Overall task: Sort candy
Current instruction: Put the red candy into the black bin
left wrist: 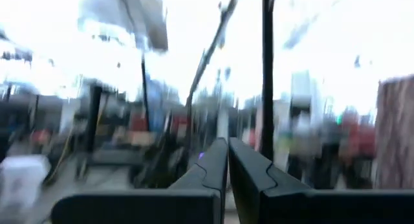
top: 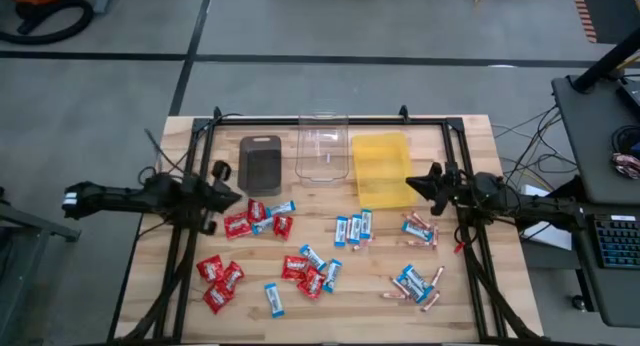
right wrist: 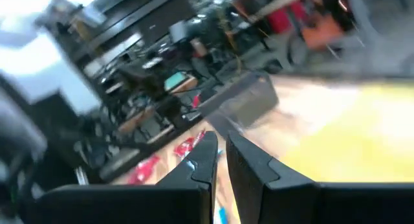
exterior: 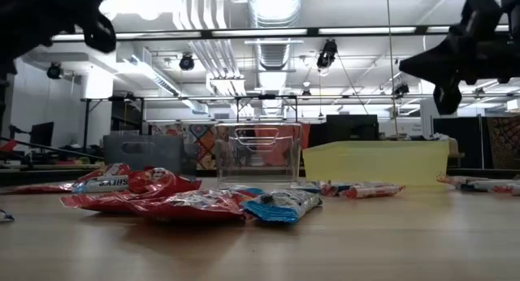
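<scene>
The candy lies loose on the wooden table: red packets (top: 256, 222) (exterior: 166, 201), blue-and-white bars (top: 354, 228) and pinkish-copper sticks (top: 419, 230). My left gripper (top: 228, 186) (left wrist: 228, 141) hangs shut above the table's left side, near the red packets, tipped upward toward the room. My right gripper (top: 415, 181) (right wrist: 220, 134) hovers at the right, beside the yellow tray (top: 380, 168), pointing level toward the table's left. Its fingers stand close together with nothing between them. Both are well clear of the candy in the low view.
A dark tray (top: 261, 166), a clear tray (top: 322, 151) and the yellow tray stand in a row at the far edge. More candy lies near the front edge (top: 305, 276) (top: 415, 286). A black frame (top: 330, 119) runs round the table.
</scene>
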Tool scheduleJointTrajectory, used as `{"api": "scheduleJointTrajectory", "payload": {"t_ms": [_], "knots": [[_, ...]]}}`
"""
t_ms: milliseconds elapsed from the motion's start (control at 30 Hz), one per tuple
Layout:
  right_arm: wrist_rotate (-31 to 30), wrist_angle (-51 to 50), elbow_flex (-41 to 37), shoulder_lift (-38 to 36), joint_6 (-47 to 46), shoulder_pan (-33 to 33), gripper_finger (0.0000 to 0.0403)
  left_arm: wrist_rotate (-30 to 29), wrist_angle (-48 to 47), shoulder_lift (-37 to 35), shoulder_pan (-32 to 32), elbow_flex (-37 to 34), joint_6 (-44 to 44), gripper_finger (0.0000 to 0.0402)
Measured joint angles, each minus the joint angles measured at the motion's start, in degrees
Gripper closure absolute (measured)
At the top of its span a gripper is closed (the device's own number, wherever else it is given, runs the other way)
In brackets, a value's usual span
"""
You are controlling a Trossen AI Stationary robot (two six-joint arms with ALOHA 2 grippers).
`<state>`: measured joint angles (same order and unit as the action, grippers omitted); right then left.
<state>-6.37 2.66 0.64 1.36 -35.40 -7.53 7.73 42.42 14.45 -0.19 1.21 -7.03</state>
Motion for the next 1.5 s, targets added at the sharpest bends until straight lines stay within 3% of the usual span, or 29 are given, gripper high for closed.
{"api": "scheduleJointTrajectory", "payload": {"t_ms": [133,467,600,833,967,1167,1500], "knots": [[-0.09,0.96,0.0,1.14,-5.43,0.0,0.0374,-3.51,9.45,0.87,0.02,0.04,-4.6,0.0402],[-0.11,10.86,0.0,5.49,-10.61,0.0,0.0374,-4.88,8.32,8.19,0.09,0.04,-14.33,0.0402],[-0.13,13.73,0.0,6.68,-10.67,0.0,0.0374,-3.86,-7.1,10.81,0.05,3.56,-21.11,0.0402],[-0.29,14.53,0.0,6.58,-10.58,0.0,0.0374,-3.79,-58.71,15.84,-2.24,20.16,-27.71,0.0402],[0.37,14.47,0.0,6.59,-10.57,0.0,0.0374,-3.93,-79.04,20.16,-7.74,26.79,-33.03,0.0402],[0.3,14.43,0.0,6.6,-10.53,0.0,0.0374,-4.23,-87.1,26.14,-14.66,29.59,-39.52,0.0402],[1.47,14.36,0.02,6.65,-8.23,0.0,0.0366,-3.77,-87.84,36.16,-15.01,29.62,-42.74,0.0397]]}}
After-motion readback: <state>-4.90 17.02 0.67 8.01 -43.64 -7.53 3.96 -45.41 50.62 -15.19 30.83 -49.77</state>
